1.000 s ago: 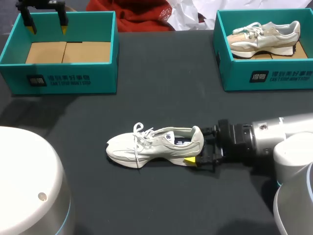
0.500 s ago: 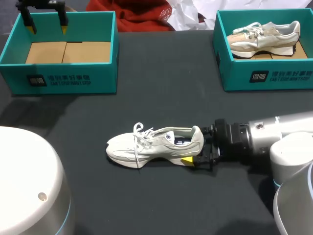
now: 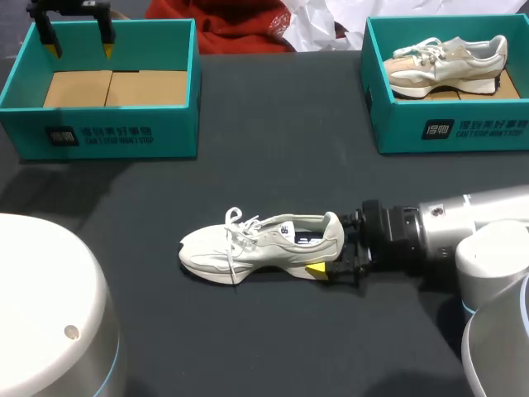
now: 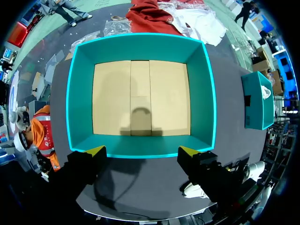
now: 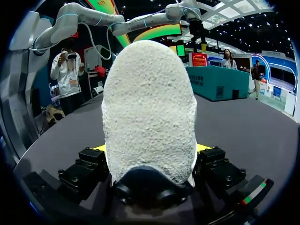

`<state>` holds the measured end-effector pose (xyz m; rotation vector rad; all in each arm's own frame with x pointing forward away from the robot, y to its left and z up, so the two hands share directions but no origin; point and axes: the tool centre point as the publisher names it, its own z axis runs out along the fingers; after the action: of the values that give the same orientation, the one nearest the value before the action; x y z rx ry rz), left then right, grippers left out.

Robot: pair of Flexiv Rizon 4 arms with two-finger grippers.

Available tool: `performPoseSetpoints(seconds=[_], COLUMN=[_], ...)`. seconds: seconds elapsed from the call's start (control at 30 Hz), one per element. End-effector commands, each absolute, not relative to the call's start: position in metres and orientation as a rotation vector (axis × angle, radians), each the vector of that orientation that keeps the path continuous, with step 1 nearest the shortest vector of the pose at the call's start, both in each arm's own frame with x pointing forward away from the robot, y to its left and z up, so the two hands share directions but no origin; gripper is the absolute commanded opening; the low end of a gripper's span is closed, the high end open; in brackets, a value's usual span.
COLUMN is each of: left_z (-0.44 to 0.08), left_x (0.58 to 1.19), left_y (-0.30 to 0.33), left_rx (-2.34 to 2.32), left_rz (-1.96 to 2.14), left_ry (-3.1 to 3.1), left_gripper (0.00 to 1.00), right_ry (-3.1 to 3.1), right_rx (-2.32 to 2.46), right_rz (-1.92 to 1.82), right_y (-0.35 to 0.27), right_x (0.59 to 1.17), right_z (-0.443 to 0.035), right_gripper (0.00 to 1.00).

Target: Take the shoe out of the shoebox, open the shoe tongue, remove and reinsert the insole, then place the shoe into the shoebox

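Observation:
A white lace-up shoe point(image 3: 260, 248) lies on its sole mid-table, toe pointing left. My right gripper point(image 3: 335, 246) comes in low from the right and straddles its heel, open, one yellow fingertip point(image 3: 316, 269) showing at the near side of the sole. In the right wrist view the rough white heel point(image 5: 150, 112) fills the space between the fingers point(image 5: 86, 164) of that gripper point(image 5: 150, 154). My left gripper point(image 3: 78, 33) hangs open above the back of the empty teal shoebox point(image 3: 107, 136). Seen from the left wrist, this gripper point(image 4: 141, 151) hovers over the box point(image 4: 138, 40), whose cardboard floor is bare.
A second teal shoebox point(image 3: 446, 132) at the back right holds another pale shoe point(image 3: 446, 62). Red cloth point(image 3: 235, 29) and white wrapping point(image 3: 318, 21) lie along the far edge between the boxes.
My right gripper has slid a little to the left, further around the shoe's heel. The shoe and the left arm have stayed put.

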<state>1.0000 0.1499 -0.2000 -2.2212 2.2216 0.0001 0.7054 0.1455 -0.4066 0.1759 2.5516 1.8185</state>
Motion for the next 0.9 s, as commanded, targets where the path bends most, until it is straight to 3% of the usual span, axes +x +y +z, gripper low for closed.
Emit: performPoseSetpoints(seconds=[0.03,0.47,0.9], left_z=[-0.200,-0.200,-0.189], left_x=[1.000,1.000,0.901], left_y=[0.150,0.150,0.072], left_rx=[-2.221,-2.221,-2.226], left_rz=[0.000,0.000,-0.085], left_ry=[2.222,2.222,2.226], left_gripper=[1.00,1.00,1.00], right_ry=[2.558,2.548,2.548], right_rx=[0.179,0.186,0.186], right_rz=[1.810,1.828,1.828], right_y=[0.148,0.146,0.146], right_x=[0.707,0.706,0.706], right_z=[-0.407,-0.408,-0.408], right_gripper=[0.00,0.00,0.00])
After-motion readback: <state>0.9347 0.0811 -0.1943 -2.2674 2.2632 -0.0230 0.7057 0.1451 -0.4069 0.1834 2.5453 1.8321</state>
